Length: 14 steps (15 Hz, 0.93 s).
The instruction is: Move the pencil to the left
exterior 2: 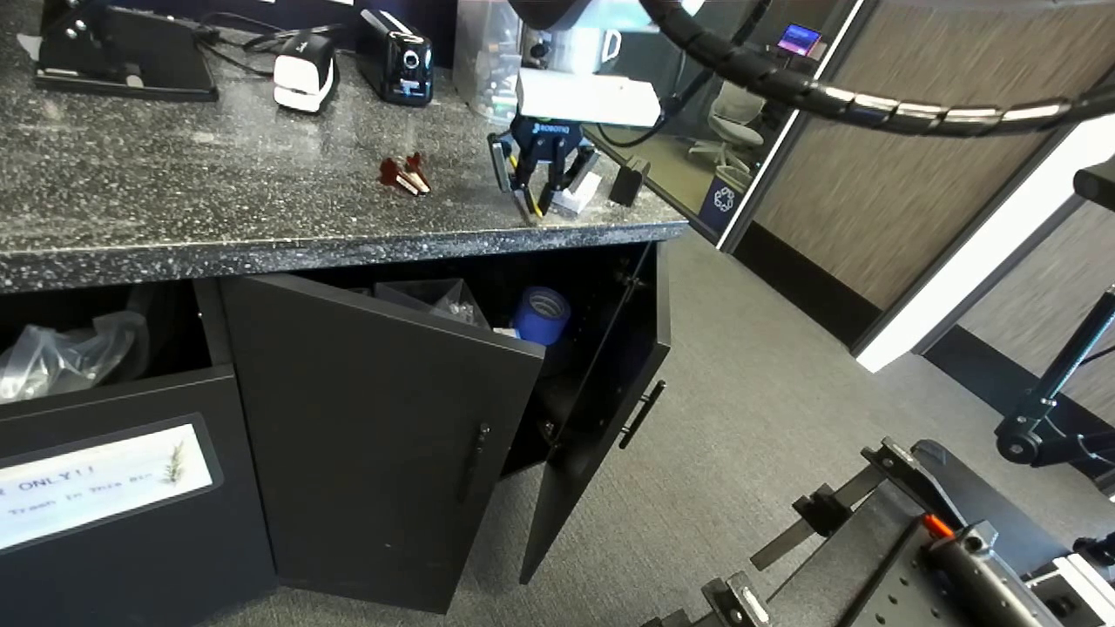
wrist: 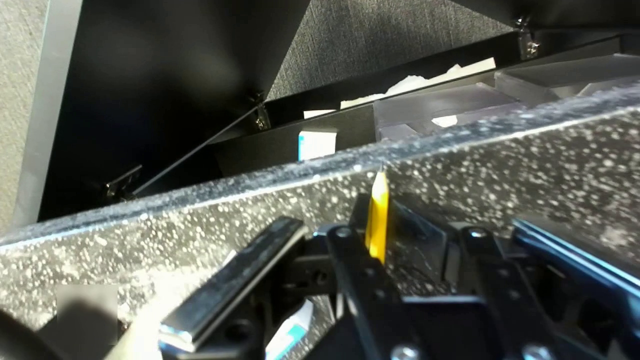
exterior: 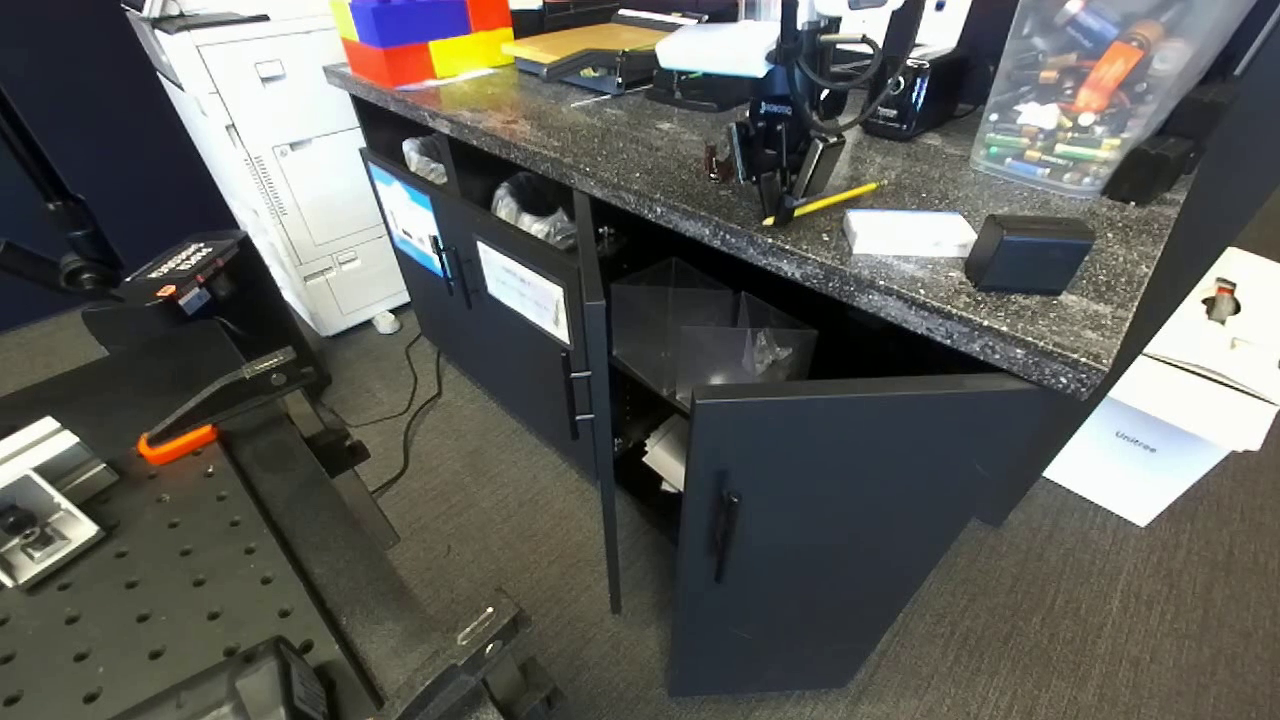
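The thin yellow pencil [exterior: 836,200] is low at the dark speckled counter, close to its front edge; I cannot tell whether it touches the surface. In the wrist view the pencil [wrist: 378,212] points its tip toward the counter edge, and its rear part is hidden behind a finger. My gripper [exterior: 779,203] points down, with its fingertips on both sides of the pencil near the tip end, shut on it. In an exterior view the gripper [exterior 2: 536,202] hides most of the pencil, with only short yellow bits showing between and beside the fingers.
A white box [exterior: 908,233] and a black box [exterior: 1032,254] stand beside the pencil. A dark red staple remover [exterior 2: 406,173] lies on the counter [exterior 2: 287,183]. A clear battery bin [exterior: 1085,100] stands behind. Below the counter edge, a cabinet door [exterior: 830,530] hangs open.
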Available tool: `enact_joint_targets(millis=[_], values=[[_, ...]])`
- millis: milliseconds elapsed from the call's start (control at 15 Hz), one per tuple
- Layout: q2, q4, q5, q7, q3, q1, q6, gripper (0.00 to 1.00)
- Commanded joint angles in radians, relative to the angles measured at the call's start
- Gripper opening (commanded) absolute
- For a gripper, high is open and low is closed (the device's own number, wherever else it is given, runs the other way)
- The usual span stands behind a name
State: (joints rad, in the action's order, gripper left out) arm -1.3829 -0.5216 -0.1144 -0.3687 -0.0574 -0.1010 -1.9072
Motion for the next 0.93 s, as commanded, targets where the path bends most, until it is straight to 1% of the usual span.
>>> enact_joint_targets(millis=[0, 67, 133, 200, 267, 400, 600, 867], values=[[0.067, 0.053, 0.001, 0.051, 0.014, -0.030, 0.023, 0.04], [0.028, 0.171, 0.014, 0.077, 0.006, -0.044, 0.073, 0.04], [0.057, 0.173, 0.019, 0.112, 0.016, -0.058, 0.084, 0.04], [0.127, 0.095, 0.024, 0.143, 0.026, -0.078, 0.067, 0.04], [0.137, 0.113, 0.032, 0.186, 0.042, -0.095, 0.081, 0.04], [0.166, 0.104, 0.048, 0.252, 0.072, -0.132, 0.095, 0.04], [0.177, 0.089, 0.068, 0.349, 0.108, -0.177, 0.114, 0.04], [0.150, 0.047, 0.083, 0.474, 0.142, -0.207, 0.131, 0.04]])
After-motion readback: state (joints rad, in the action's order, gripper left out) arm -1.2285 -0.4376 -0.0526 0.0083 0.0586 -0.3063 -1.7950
